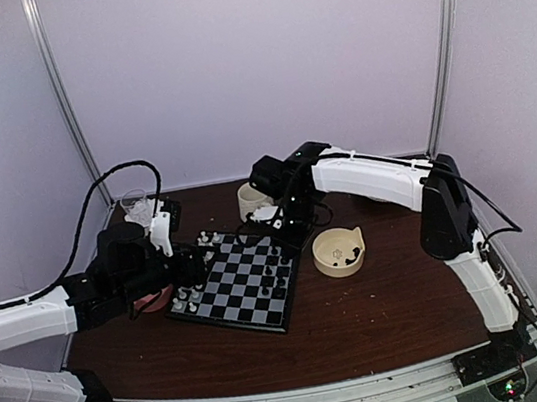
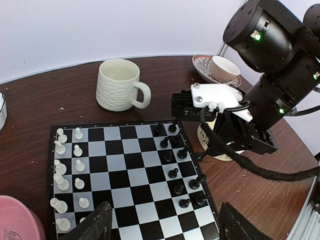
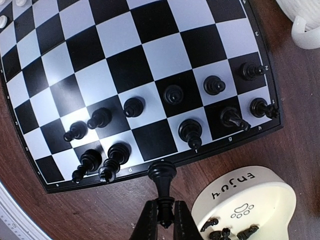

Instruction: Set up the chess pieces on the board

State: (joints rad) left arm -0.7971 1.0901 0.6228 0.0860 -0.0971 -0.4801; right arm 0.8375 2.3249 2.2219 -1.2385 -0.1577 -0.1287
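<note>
right gripper point(image 3: 162, 209) clamped on one black piece point(image 3: 161, 174), held upright, its base at the near rim of the board point(image 3: 150, 55). past it, black pieces point(image 3: 190, 131) stand on the two closest rows. cream bowl point(image 3: 260, 197) just right of my fingers, more black figures inside. left gripper point(image 2: 165, 212) spread wide, nothing in it, over the board's opposite edge, white pieces point(image 2: 62, 165) to its left.

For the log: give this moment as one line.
right fingers: shut on black piece at board edge | left fingers: open
</note>
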